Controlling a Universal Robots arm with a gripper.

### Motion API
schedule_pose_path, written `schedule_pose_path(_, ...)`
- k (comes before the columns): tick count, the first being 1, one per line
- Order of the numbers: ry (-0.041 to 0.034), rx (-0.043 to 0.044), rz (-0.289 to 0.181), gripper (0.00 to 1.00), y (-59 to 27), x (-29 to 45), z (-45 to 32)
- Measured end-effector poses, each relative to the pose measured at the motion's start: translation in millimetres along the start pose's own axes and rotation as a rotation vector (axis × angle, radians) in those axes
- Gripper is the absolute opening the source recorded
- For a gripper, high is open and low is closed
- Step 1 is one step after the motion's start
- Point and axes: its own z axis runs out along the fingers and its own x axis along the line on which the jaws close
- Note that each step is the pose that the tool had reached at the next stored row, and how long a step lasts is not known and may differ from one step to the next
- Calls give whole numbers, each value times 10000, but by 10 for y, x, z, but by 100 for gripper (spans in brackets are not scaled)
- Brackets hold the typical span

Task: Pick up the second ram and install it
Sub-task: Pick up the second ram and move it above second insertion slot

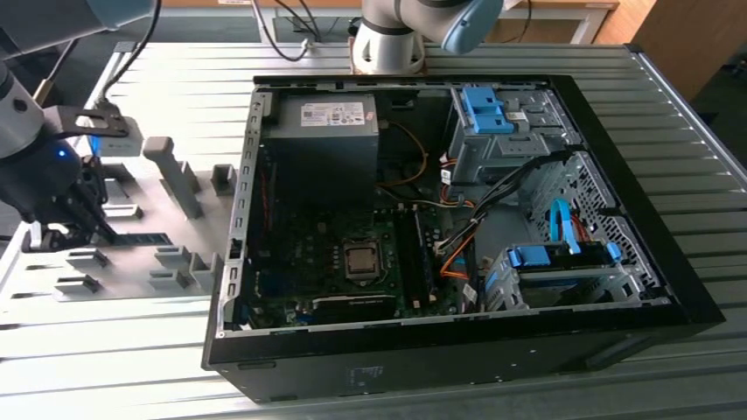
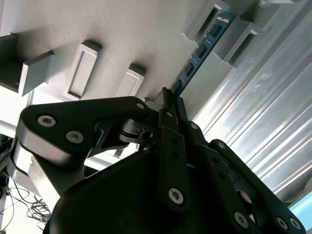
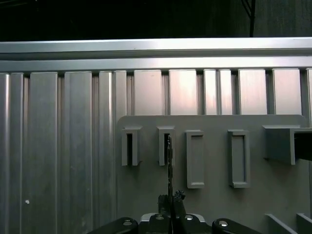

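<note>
Second wrist view: fingers [image 2: 178, 109] tight on the second ram [image 2: 201, 51] at grey slotted tray [image 2: 122, 29] on ribbed aluminium tabletop [image 2: 263, 97].

1. A ribbed aluminium table [image 1: 666, 122] spans the scene, daylight glaring off its slats.
2. Wooden panels [image 1: 688, 35] stand beyond its far edge, at the exterior view's right.
3. Dark cables [image 1: 289, 35] trail at the far side.

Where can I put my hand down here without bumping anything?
The ribbed table is bare behind the grey tray, and in front of it. The strip on the exterior view's right of the computer case is bare too. Crowded: the tray, with blocks and the gripper over it, and the cable-filled case.
</note>
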Motion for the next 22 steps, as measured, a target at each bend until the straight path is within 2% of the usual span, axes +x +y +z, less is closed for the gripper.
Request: schedule_pose_path(22,-1,0,0,14,6,-6,-335)
